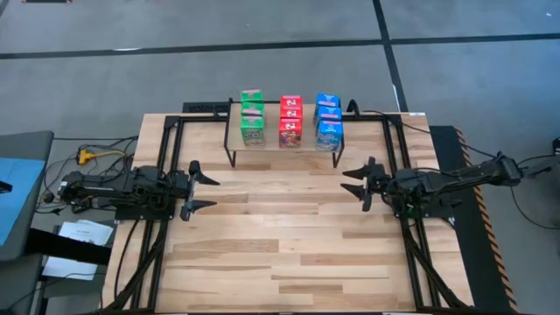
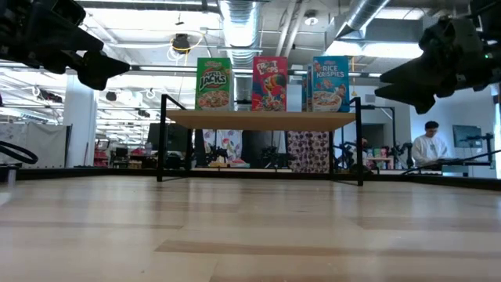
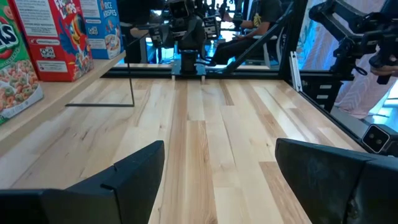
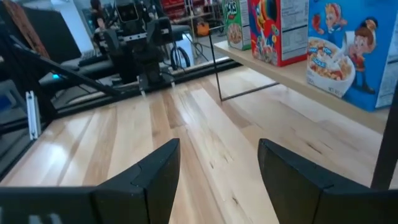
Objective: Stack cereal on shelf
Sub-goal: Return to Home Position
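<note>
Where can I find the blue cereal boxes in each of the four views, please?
High view: the blue cereal boxes form the right-hand column on the shelf.
Low view: the rightmost box on the shelf.
Left wrist view: the farthest box, beyond the red one.
Right wrist view: the nearest box.
Shared landmark: the red cereal boxes, next to them in all four views.

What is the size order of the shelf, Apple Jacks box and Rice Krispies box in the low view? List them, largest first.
1. Shelf, by far the widest.
2. Apple Jacks box and Rice Krispies box: they look alike, so unranked.
</note>
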Controlling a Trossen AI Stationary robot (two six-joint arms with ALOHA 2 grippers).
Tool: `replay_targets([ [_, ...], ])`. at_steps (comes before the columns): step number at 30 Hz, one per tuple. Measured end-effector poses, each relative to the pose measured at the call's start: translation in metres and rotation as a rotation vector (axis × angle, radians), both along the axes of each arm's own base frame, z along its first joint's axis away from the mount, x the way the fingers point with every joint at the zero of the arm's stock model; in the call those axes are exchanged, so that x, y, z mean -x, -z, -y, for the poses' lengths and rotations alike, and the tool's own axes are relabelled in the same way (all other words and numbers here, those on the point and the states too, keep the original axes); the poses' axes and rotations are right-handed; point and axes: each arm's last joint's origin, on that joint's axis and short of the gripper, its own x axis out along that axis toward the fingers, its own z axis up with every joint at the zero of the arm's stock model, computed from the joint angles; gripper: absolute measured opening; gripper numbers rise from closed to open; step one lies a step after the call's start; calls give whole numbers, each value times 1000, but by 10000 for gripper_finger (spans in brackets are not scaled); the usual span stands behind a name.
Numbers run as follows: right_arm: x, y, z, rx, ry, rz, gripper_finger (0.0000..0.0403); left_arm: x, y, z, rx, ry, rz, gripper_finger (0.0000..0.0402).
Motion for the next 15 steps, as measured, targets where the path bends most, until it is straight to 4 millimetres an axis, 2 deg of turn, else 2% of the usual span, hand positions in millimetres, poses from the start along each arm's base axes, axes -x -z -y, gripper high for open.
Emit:
replay_targets([
  [6, 7, 10, 1, -16, 1, 45, 240, 0, 0, 0, 0, 0, -1, 295],
  [15, 11, 17, 1, -14, 2, -21, 240, 0, 3, 0, -30, -1, -33, 295],
])
